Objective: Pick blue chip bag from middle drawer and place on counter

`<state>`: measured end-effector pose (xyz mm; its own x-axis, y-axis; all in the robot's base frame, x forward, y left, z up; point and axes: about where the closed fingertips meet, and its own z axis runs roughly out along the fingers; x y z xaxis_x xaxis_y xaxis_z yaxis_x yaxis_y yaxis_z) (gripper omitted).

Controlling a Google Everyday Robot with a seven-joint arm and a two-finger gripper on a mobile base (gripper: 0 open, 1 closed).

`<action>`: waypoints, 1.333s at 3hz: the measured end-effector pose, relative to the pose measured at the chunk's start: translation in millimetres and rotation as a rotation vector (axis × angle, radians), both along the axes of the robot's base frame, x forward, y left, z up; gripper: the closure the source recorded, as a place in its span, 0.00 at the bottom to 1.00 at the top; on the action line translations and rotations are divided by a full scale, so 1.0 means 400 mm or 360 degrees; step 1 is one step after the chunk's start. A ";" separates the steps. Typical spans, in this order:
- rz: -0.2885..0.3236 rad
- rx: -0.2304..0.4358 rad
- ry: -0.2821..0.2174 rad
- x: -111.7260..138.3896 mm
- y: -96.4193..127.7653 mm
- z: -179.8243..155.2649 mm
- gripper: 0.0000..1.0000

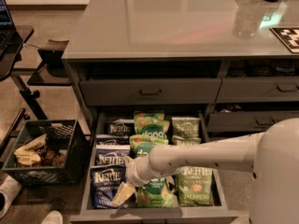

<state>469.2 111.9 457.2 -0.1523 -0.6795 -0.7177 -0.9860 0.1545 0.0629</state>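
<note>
The middle drawer (88, 190) is pulled out below the counter (177, 22). Its left row holds four blue chip bags, one behind another (103, 186). Green "dang" bags (150, 130) fill the middle row and pale green Kettle bags (194, 185) the right row. My arm reaches in from the right. My gripper (122, 180) is low over the front blue chip bag, fingers (122, 193) spread and open, holding nothing.
A black crate (44, 150) with snacks stands on the floor left of the drawer. The closed upper drawer front (149, 92) is just above. A right-hand drawer (252, 121) is slightly open. A clear cup (245, 20) and a checkered tag (287, 36) sit on the counter.
</note>
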 end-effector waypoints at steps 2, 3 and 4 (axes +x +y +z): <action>0.0002 -0.0022 -0.0074 0.022 0.026 -0.023 0.00; -0.0019 -0.0033 -0.0107 0.033 0.034 -0.046 0.00; -0.0040 -0.0031 -0.0115 0.031 0.042 -0.068 0.00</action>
